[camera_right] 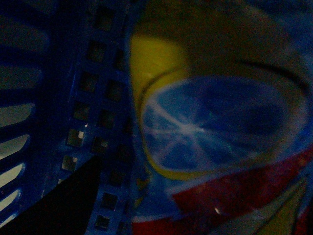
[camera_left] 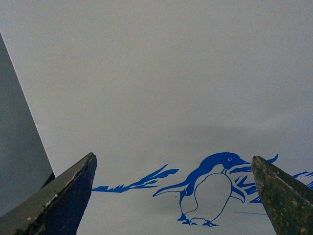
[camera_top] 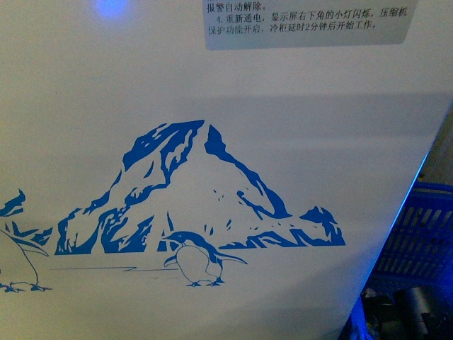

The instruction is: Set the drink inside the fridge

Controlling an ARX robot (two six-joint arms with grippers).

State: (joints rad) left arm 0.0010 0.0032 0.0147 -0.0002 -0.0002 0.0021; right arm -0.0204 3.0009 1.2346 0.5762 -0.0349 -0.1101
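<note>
Left gripper (camera_left: 172, 156): jaws stand wide apart with nothing between them; both dark fingers (camera_left: 63, 198) are clear of any surface. Directly beyond them is the white side wall of the fridge (camera_left: 161, 73), on which a blue penguin (camera_left: 208, 188) is printed between the two fingertips as seen from the left wrist. Right gripper: only one finger shows, as a dark wedge at the lower left of the right wrist view, so whether it is spread or closed cannot be told. The right wrist view is dim but legible: the drink (camera_right: 215, 127) fills most of it at very close range, its label showing a blue citrus slice on yellow with red below. The drink lies just beside the lattice wall of a blue basket (camera_right: 93, 112); contact between the two cannot be confirmed. In the front view the fridge wall occupies nearly the whole field, bearing a blue mountain (camera_top: 191, 191) with a penguin at its foot and a second penguin (camera_top: 18, 248) at the left edge. A grey sticker (camera_top: 304, 25) with printed Chinese text sits at the wall's upper edge. The blue basket appears past the fridge's right edge, with dark, indistinct objects (camera_top: 403, 308) below it.
</note>
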